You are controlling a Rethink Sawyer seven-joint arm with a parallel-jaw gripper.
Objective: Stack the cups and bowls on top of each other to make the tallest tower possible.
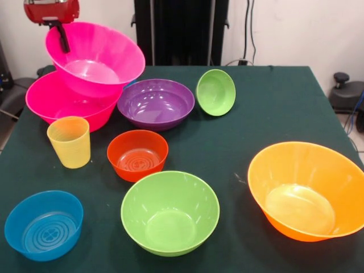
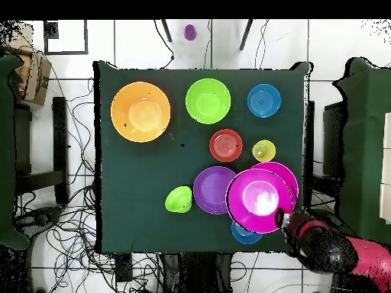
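- Gripper [image 1: 62, 38]: one dark finger hangs inside the rim of the upper pink bowl [image 1: 96, 57]; the other is hidden, so I cannot tell whether it pinches the wall.
- Upper pink bowl sits tilted, mouth toward the camera, over the lower pink bowl [image 1: 62, 102] at about 10 o'clock on the table [image 1: 273, 114] in the front view. Not nested flat.
- Risk: if released while tilted, it may slide off toward the purple bowl [image 1: 154, 103] just beside it, or rock the pink bowl beneath.
- Risk: a rim-only hold on glossy plastic could slip.
- Overhead view shows a second blue bowl [image 2: 244, 233] partly hidden under the pink pair; a snag is possible.
- No tower yet: only the pink pair overlaps.
- Yellow cup [image 1: 69, 142], red-orange bowl [image 1: 137, 154], big lime bowl [image 1: 169, 212], orange bowl [image 1: 307, 190] and near blue bowl [image 1: 44, 224] stand upright and empty. Small lime bowl [image 1: 215, 92] lies tipped on its side at 12 o'clock.
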